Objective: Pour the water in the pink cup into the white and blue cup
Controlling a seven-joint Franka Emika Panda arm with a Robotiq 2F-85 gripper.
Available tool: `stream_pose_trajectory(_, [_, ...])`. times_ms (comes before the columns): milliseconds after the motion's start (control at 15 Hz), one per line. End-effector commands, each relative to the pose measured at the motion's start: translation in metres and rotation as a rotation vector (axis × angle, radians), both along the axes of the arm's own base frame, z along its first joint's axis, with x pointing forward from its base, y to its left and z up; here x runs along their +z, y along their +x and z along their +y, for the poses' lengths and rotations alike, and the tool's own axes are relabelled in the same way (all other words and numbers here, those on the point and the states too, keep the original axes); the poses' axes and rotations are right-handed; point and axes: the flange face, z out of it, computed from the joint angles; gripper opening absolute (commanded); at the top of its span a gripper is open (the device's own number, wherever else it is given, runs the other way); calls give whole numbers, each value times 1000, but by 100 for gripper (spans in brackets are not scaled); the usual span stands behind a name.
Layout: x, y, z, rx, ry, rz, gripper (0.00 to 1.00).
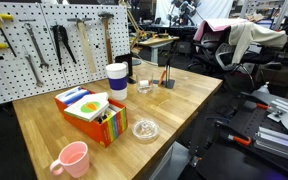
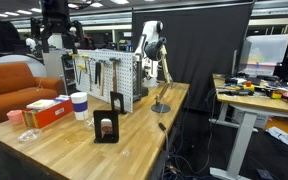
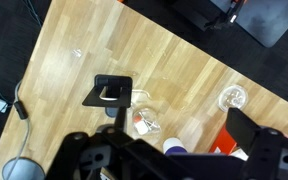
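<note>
The gripper (image 3: 170,150) is hanging with dark jaws spread wide, clasping nothing. On the grainy wooden table (image 1: 184,95), the smooth pink cup (image 1: 72,158) is sitting at seven o'clock from the orange box (image 1: 89,115), and the cylindrical white and blue cup (image 1: 117,80) at one o'clock.

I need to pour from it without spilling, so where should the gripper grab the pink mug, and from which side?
Probably from above, pinching the wall opposite the handle: the pink mug stands upright, mouth open, handle sticking out sideways.

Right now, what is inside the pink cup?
Seen from above in an exterior view, the pink cup shows only its pink inner wall. Whether it holds water cannot be told.
</note>
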Motion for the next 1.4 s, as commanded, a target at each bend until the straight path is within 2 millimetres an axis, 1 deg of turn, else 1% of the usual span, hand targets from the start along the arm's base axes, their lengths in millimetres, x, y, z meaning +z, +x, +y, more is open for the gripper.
stream_pose_trajectory(0, [-1, 4, -6, 146, -21, -9, 100])
stream_pose_trajectory(67, [-1, 4, -7, 175, -20, -9, 100])
stream_pose_trajectory(133, [-1, 1, -5, 110, -11, 4, 100])
stream_pose_trajectory(400, [-1, 1, -5, 151, -11, 3, 100])
stream_pose_trajectory(1333, [-1, 1, -5, 153, -11, 3, 100])
